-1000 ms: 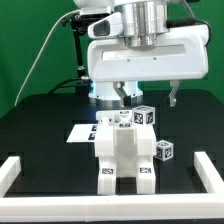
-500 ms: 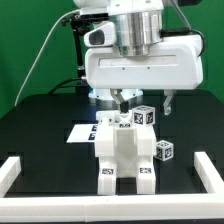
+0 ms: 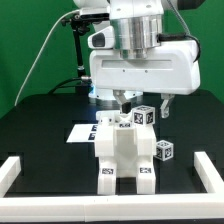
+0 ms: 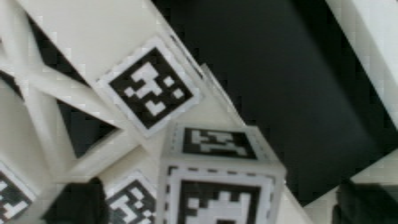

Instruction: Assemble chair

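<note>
Chair parts [image 3: 125, 152] stand joined on the black table [image 3: 40, 125], just below the gripper [image 3: 142, 101] and nearer the camera. Its jaws are spread wide and hold nothing. A loose tagged cube [image 3: 145, 115] sits directly beneath, between the fingertips.

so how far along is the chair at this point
Done: several white chair parts already stand joined as one block. In hand: nothing; the gripper hangs open above a tagged cube just behind the block. Left: at least the small cube on the exterior view's right lies apart, unjoined.
</note>
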